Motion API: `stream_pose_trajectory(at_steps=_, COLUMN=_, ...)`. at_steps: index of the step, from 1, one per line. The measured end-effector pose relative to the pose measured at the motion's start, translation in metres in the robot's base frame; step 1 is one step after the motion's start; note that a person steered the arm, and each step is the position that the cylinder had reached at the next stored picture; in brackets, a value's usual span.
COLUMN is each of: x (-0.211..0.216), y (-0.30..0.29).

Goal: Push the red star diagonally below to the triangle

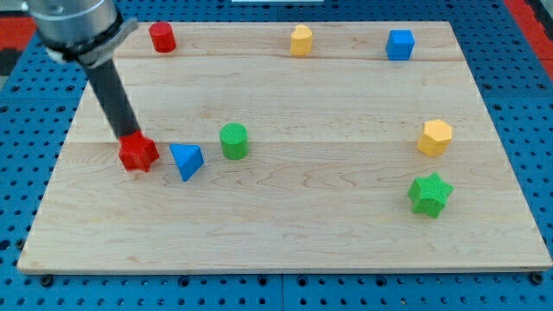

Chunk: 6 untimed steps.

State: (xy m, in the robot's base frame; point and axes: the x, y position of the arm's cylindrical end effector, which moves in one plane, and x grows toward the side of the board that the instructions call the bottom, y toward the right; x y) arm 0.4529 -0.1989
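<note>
- Red star-shaped block [138,154]: small, chunky, ribbed plastic look, points short and blunt; sits at the view's left of the pale wooden worktop [285,233], about mid-height.
- My tip [126,136] touches the red star's upper-left edge; the dark rod slants up to the view's top left.
- No pincer on this arm, only the rod, so apart/together can't be told.
- Blue triangle block [187,160] just beside the red star on the view's right, narrow gap, nearly level with it.
- Green cylinder [233,141] near the triangle, right and slightly higher.
- No containers; every block lies flat on the worktop.
- Red star's facing and long axis: can't tell, outline roughly as wide as tall.
- Other blocks well apart: red cylinder [162,37] top left, yellow block [301,40] top centre, blue cube [399,44] top right, yellow hexagonal block [435,137] right, green star [429,193] just below it.
- Blue pegboard [527,130] surrounds the worktop.
</note>
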Motion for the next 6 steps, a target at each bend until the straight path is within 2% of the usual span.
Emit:
stream_pose_trajectory(at_steps=1, x=0.026, y=-0.007)
stream_pose_trajectory(at_steps=2, x=0.017, y=-0.007)
stream_pose_trajectory(at_steps=3, x=-0.012, y=-0.007)
stream_pose_trajectory(at_steps=5, x=0.011, y=0.046)
stream_pose_trajectory(at_steps=6, x=0.035, y=0.024)
